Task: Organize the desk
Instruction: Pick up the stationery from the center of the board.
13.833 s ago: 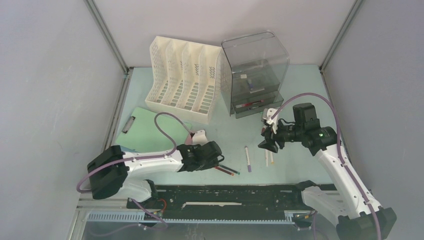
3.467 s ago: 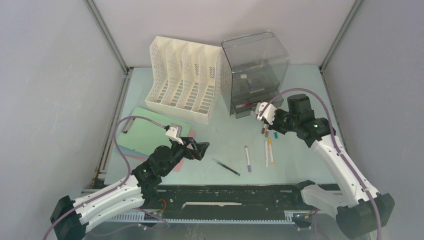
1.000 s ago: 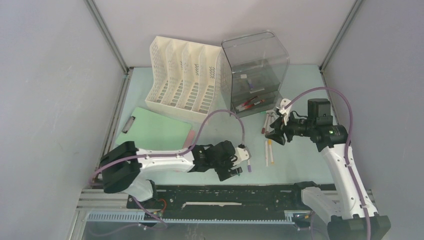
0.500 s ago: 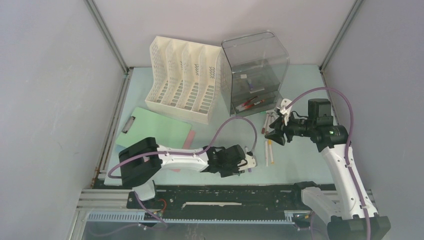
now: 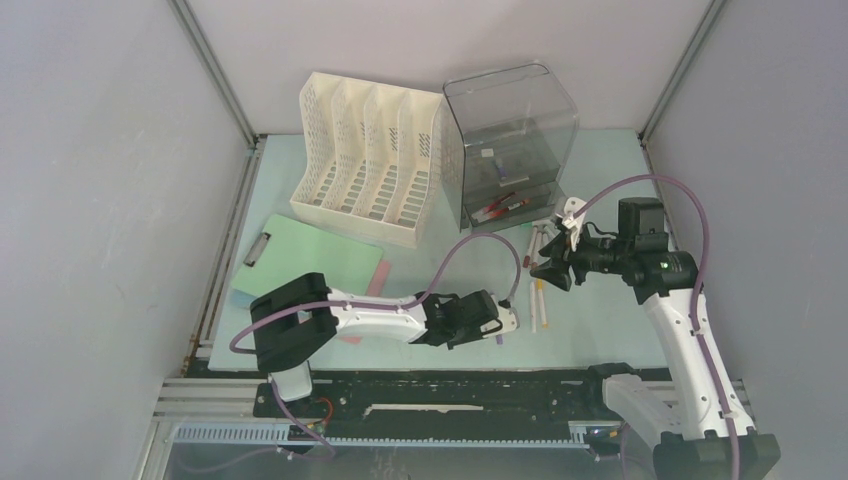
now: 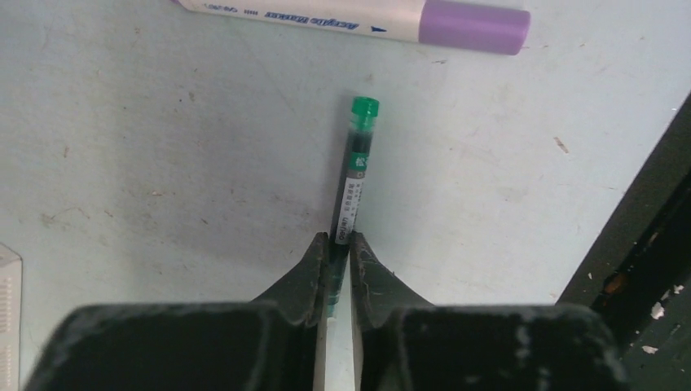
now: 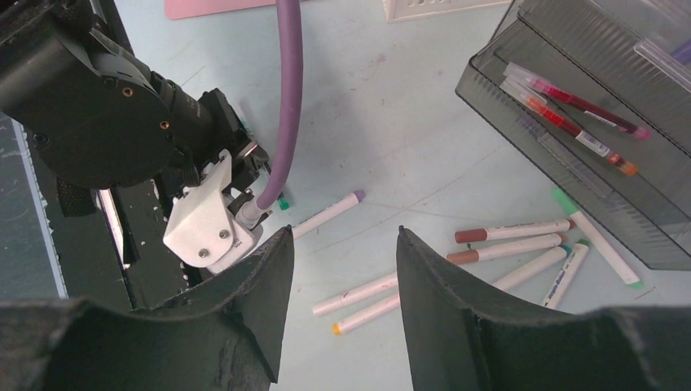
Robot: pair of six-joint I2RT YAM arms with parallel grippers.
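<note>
The desk (image 5: 440, 262) is a pale mint-green tabletop. Low over its near edge, my left gripper (image 6: 340, 241) (image 5: 492, 328) is shut on the rear end of a slim green-capped pen (image 6: 356, 163) that lies on the desk. Just beyond the pen's cap lies a purple-capped marker (image 6: 358, 16). My right gripper (image 7: 344, 232) (image 5: 548, 272) hangs open and empty above several loose white markers (image 7: 367, 293) (image 5: 537, 305). Two brown-capped markers (image 7: 513, 232) lie farther right.
A white slotted file rack (image 5: 370, 160) and a smoky plastic drawer box (image 5: 510, 130) stand at the back; its open lower drawer (image 7: 497, 90) holds red pens (image 7: 578, 102). A green clipboard (image 5: 310, 260) over a pink sheet (image 5: 378, 280) lies left. A black rail (image 6: 644, 244) borders the near edge.
My left arm has slid right along the near edge and its jaws have closed from wide open onto the green-capped pen. The right arm has moved slightly.
</note>
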